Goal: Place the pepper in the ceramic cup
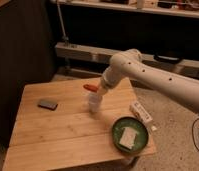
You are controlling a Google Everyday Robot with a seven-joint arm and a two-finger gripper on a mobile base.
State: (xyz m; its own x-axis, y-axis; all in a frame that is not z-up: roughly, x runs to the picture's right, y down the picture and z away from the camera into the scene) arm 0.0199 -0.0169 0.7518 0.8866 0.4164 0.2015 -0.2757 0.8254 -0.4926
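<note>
The orange-red pepper (90,87) sticks out to the left of my gripper (99,89), which is shut on it and holds it above the wooden table (58,135). The small white ceramic cup (95,103) stands on the table just below the gripper and the pepper. The white arm reaches in from the right.
A flat dark grey block (47,104) lies at the table's left. A green bowl (118,142) holding a white piece sits at the front right. A white packet (141,112) lies near the right edge. A dark shelf unit stands behind the table.
</note>
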